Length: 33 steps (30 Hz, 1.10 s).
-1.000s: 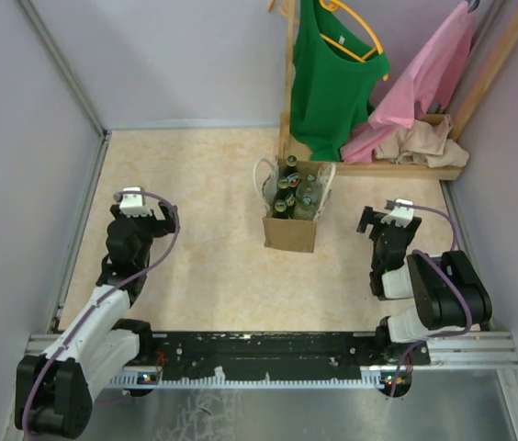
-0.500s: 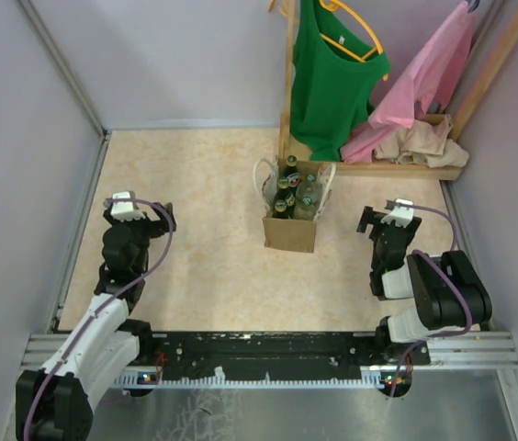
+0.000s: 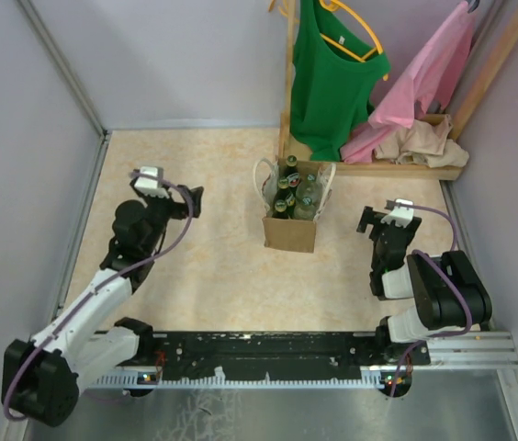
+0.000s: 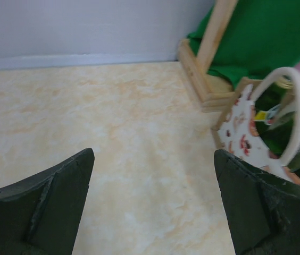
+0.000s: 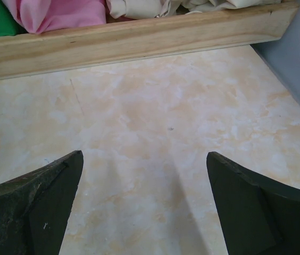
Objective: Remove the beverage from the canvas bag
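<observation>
The left gripper (image 4: 152, 159) and right gripper (image 5: 144, 159) are spreading dark wedge-shaped fingers wide, gripping nothing, while green glass bottles (image 3: 291, 191) are standing inside the boxy tan canvas bag (image 3: 290, 231) between them.

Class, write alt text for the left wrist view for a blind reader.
The left gripper, jaws open, faces beige tabletop; the canvas bag with a white loop handle sits at right, green cloth behind it.
</observation>
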Motion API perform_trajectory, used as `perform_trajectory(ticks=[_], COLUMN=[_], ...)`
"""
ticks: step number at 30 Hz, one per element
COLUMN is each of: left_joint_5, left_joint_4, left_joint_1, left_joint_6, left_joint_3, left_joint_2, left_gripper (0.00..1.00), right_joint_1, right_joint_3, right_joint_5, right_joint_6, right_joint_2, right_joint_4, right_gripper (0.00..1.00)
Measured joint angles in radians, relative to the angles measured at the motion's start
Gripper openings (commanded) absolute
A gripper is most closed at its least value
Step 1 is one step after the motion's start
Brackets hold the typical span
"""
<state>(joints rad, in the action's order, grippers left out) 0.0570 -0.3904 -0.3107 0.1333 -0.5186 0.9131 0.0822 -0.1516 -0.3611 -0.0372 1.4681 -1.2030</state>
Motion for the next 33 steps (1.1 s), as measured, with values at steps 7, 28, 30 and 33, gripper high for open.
perform_trajectory(ticks=[7,28,30,33], left_joint_5=[-0.013,-0.068,-0.069,-0.069], left_joint_4=[0.043,0.341,0.370,0.404], left_joint_1=[-0.175,-0.512,-0.517,-0.526], left_joint_6=[-0.020,-0.028,-0.023,-0.006], left_joint_3=[-0.216,-0.720,-0.742,-0.743], left_joint_2=[0.174,0.490,0.521,0.547], left_gripper=[0.92,0.54,0.56,0.60], right_joint_1=[0.000,0.000,0.000,0.000], right_joint_3=[0.000,0.000,0.000,0.000], right_joint_5=[0.000,0.000,0.000,0.000], right_joint_6=[0.000,0.000,0.000,0.000], right_joint_2=[0.000,0.000,0.000,0.000], right_joint_4=[0.000,0.000,0.000,0.000], right_gripper=[0.99,0.99,0.99,0.99])
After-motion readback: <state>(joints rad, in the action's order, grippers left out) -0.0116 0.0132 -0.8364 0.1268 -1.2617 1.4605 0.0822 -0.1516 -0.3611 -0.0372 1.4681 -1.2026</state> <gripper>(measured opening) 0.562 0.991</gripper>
